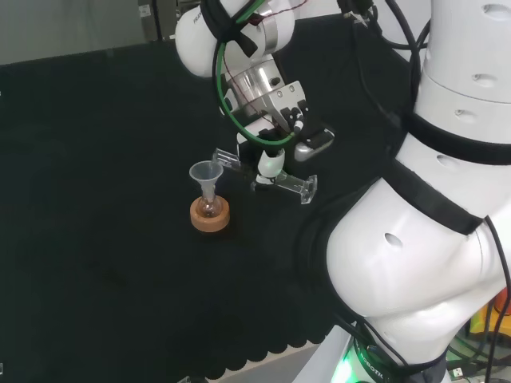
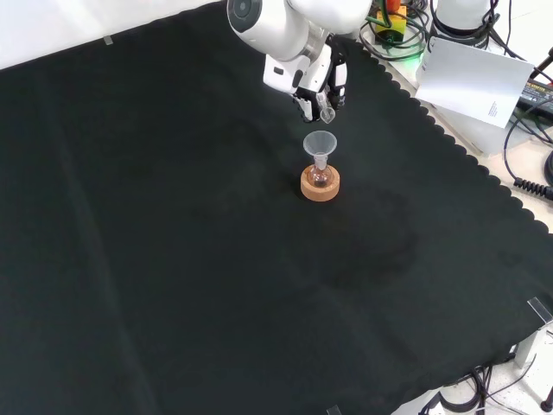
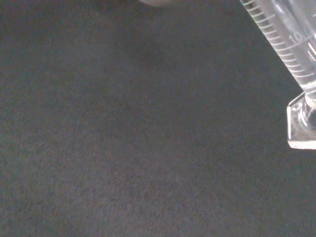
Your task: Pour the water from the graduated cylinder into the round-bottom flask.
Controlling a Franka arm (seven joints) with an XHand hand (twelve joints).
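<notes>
Your black and white hand (image 1: pixel 271 155) has its fingers clenched round the clear graduated cylinder (image 1: pixel 263 173), carrying it almost level above the black-cloth desk (image 1: pixel 104 263). In the head view the cylinder's mouth points left toward the clear plastic funnel (image 1: pixel 206 174) and its flat clear foot (image 1: pixel 307 188) sticks out to the right. The mouth is near the funnel's rim but apart from it. The funnel sits in the neck of the small clear round-bottom flask (image 1: pixel 208 207), which rests upright in a round cork ring stand (image 1: pixel 210 215). In the front view the hand (image 2: pixel 321 82) hangs just above the funnel (image 2: pixel 320 143).
</notes>
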